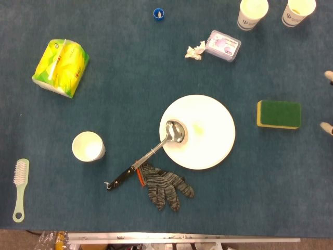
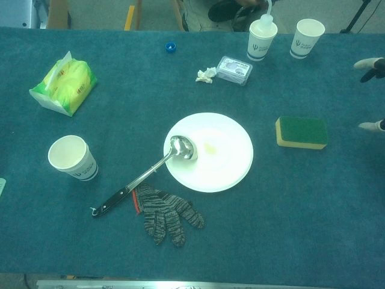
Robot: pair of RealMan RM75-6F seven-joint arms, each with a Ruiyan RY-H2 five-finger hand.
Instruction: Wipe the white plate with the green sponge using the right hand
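Note:
The white plate [image 1: 197, 132] [image 2: 209, 152] lies at the table's middle with a yellowish smear on it. A metal ladle [image 1: 151, 152] [image 2: 147, 173] rests its bowl on the plate's left part, handle pointing down-left. The green sponge [image 1: 279, 114] [image 2: 301, 132], yellow at its base, lies flat to the right of the plate. Fingertips of my right hand [image 1: 328, 101] [image 2: 372, 90] show at the right edge, spread apart, to the right of the sponge and not touching it. The left hand is out of sight.
A grey knit glove [image 1: 164, 185] lies below the plate. A paper cup [image 1: 88, 146] stands at left, a yellow tissue pack [image 1: 60, 60] far left, a brush [image 1: 20, 189] at the left edge. Two cups [image 1: 253, 13], a small box [image 1: 222, 45], crumpled tissue and a blue cap [image 1: 158, 13] sit at the back.

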